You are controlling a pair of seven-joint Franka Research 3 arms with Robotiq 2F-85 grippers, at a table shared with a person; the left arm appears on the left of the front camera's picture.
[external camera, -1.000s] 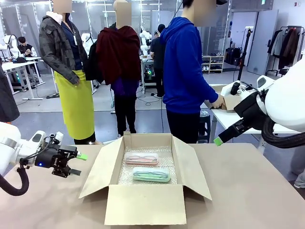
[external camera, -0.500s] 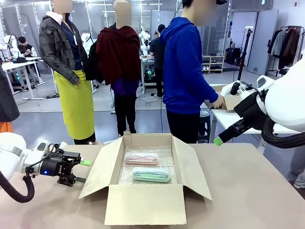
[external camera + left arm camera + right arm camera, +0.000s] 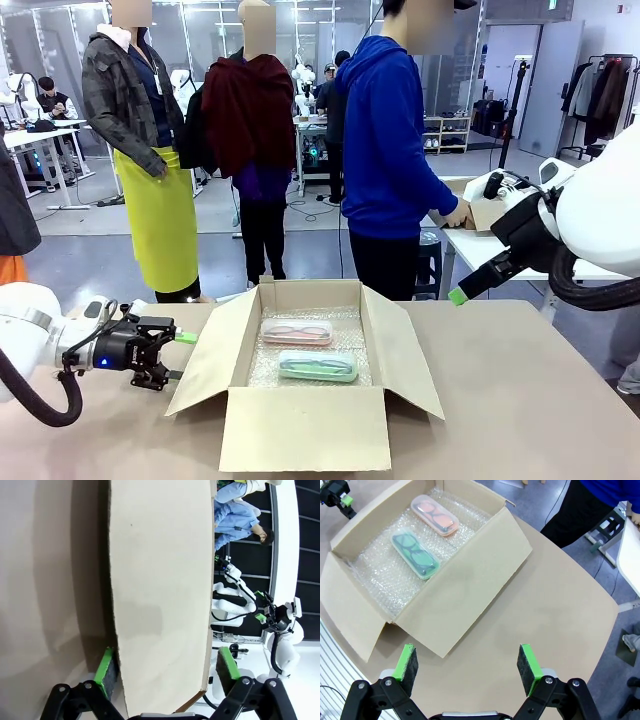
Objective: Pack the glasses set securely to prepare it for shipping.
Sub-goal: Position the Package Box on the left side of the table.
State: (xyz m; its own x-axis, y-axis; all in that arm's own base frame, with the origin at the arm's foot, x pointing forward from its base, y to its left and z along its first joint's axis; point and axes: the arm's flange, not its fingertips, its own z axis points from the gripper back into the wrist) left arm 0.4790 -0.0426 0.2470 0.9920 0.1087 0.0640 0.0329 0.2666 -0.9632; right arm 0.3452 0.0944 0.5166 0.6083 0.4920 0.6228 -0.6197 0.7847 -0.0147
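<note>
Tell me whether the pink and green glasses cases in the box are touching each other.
Apart. The right wrist view shows a strip of bubble wrap between the pink case and the green case; the front view shows the same gap.

Bright, even overhead light; soft shadows; wide-angle bending in wrist views.

An open cardboard box is sitting mid-table with bubble wrap lining, holding the pink case at 12 o'clock of the mint case. The left gripper is straddling the box's 9 o'clock flap, fingers spread. The right gripper is hanging raised at 2 o'clock. A person in blue is standing behind.
</note>
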